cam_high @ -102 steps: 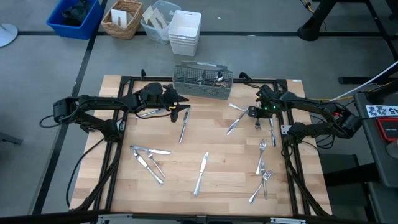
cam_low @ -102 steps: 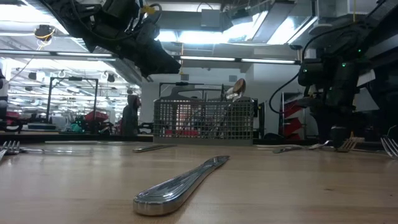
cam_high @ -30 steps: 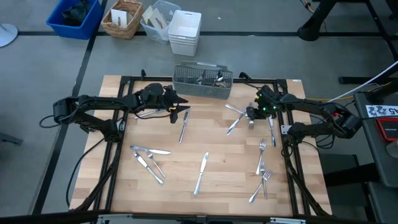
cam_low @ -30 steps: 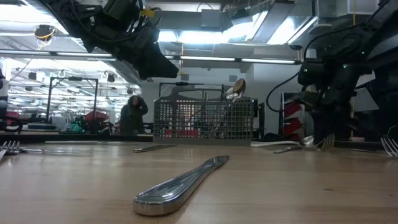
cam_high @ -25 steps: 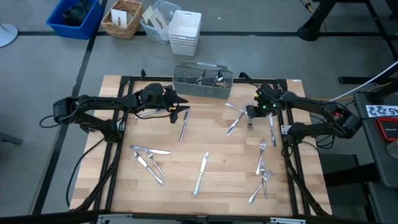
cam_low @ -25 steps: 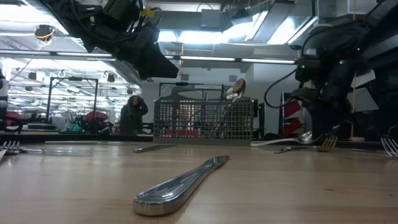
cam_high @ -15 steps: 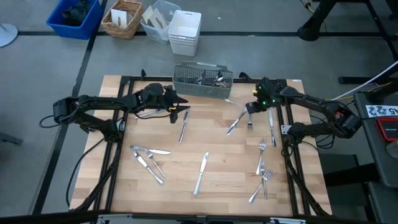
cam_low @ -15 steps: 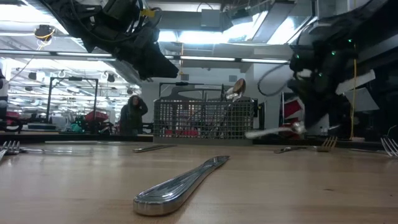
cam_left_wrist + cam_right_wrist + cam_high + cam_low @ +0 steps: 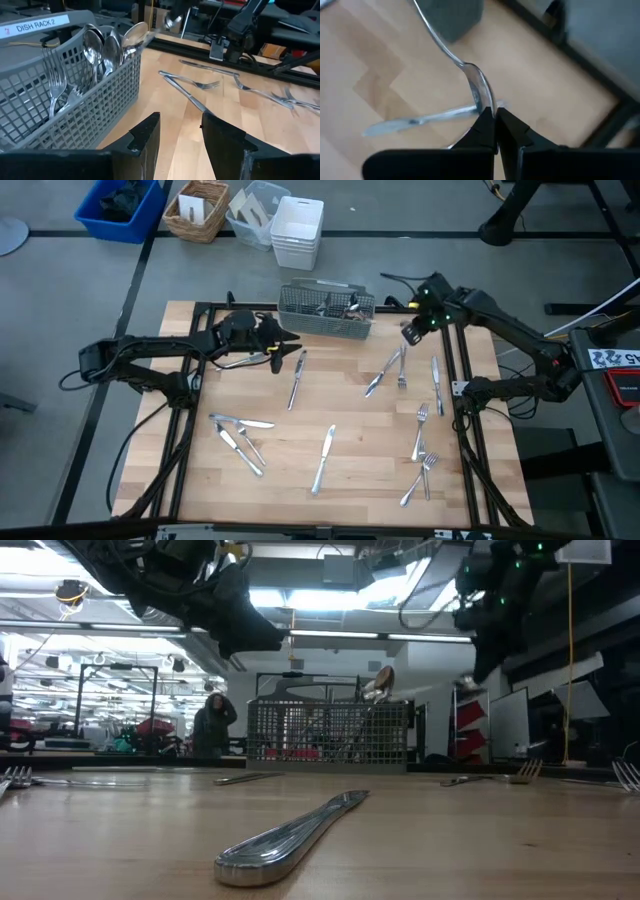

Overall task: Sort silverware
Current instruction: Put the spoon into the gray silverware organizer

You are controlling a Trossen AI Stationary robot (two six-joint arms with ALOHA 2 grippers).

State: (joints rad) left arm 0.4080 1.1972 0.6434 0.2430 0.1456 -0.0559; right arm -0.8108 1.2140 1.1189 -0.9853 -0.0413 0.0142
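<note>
My right gripper (image 9: 409,332) hangs high over the table's far right, near the right end of the grey mesh caddy (image 9: 325,311), and is shut on a silver spoon (image 9: 470,75). My left gripper (image 9: 180,134) stands open with nothing between its fingers, level by the caddy's left end (image 9: 65,95); spoons and forks stand upright in the caddy. Silverware lies flat on the wood: a knife (image 9: 295,385), another knife (image 9: 323,457), a left cluster (image 9: 240,437), a crossed fork and knife (image 9: 386,370), and forks (image 9: 421,430) at the right. My right gripper pinches the spoon's bowl (image 9: 481,100) near its tip between its two fingers. The fingers slant down from above. The handle (image 9: 432,30) runs on beyond the fingertips, and the spoon is lifted clear of the table.
Black frame rails (image 9: 455,370) border the table. Beyond the far edge stand a white bin (image 9: 297,230), a clear container (image 9: 255,208), a wicker basket (image 9: 197,210) and a blue bin (image 9: 120,208). A person (image 9: 212,725) shows far off in the room.
My right gripper has risen from the table toward the far edge, rolling its wrist and tipping downward. It carries the spoon, which lay on the wood and is now lifted clear.
</note>
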